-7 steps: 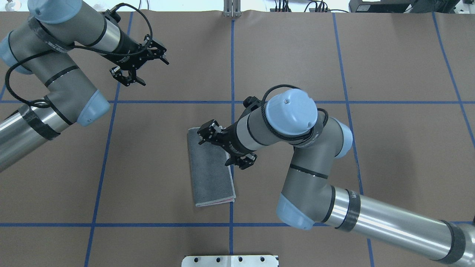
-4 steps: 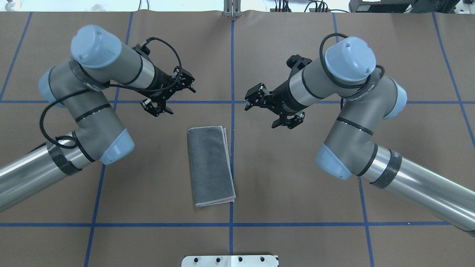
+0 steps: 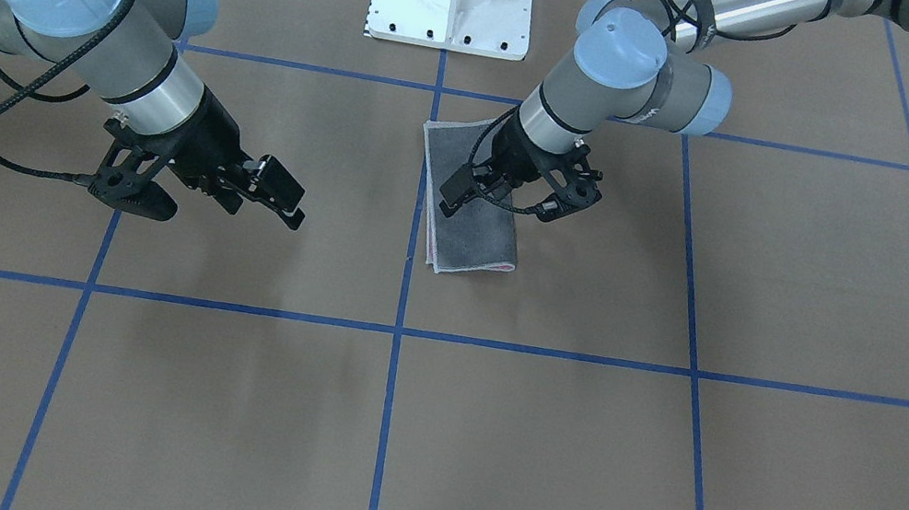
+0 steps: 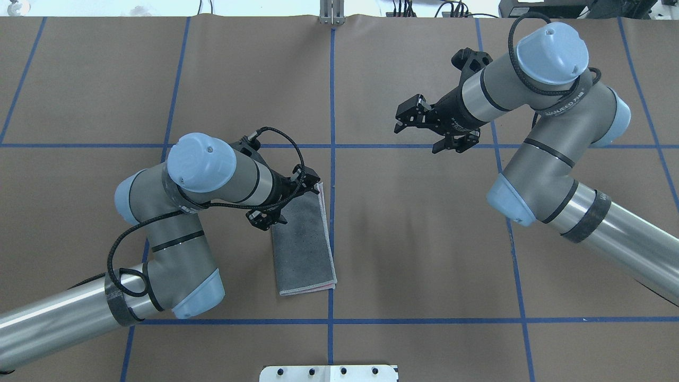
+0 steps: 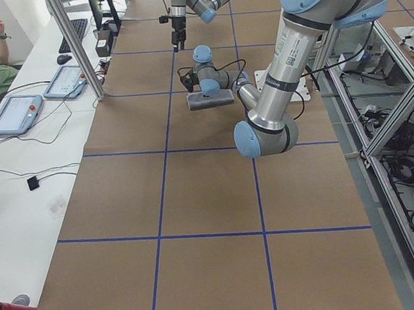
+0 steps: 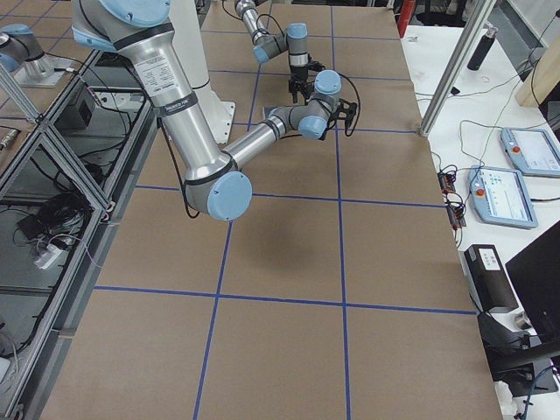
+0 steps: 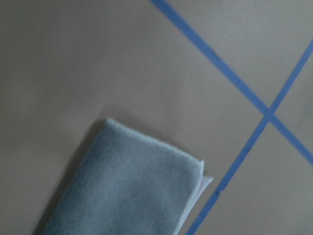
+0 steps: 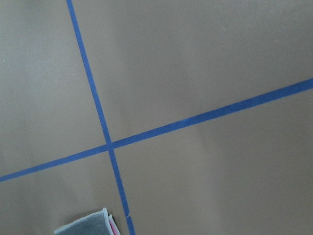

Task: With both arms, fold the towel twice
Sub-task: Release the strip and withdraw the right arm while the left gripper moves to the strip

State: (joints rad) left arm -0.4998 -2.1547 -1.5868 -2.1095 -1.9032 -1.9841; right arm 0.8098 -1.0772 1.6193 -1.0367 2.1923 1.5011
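Observation:
The towel (image 4: 306, 249) lies folded in half on the brown table, a narrow strip with the dark grey face up and pink showing at its right edge. It also shows in the front view (image 3: 478, 236) and in the left wrist view (image 7: 132, 191). My left gripper (image 4: 294, 201) is open and hovers over the towel's far end, its jaws spread across the strip; it also shows in the front view (image 3: 498, 209). My right gripper (image 4: 416, 139) is open and empty, well off to the far right of the towel, and shows in the front view (image 3: 232, 216) too. The right wrist view catches only a towel corner (image 8: 85, 226).
The white pedestal base (image 4: 329, 373) stands at the near table edge behind the towel. Blue tape lines (image 4: 331, 106) cross the brown table cover. An operators' bench with tablets (image 5: 15, 114) and a metal post (image 5: 74, 43) runs along the far side.
My right gripper left the towel and drew back to the far right. My left arm swung in from the far left, and its open gripper came down over the towel's far end. The towel has not moved.

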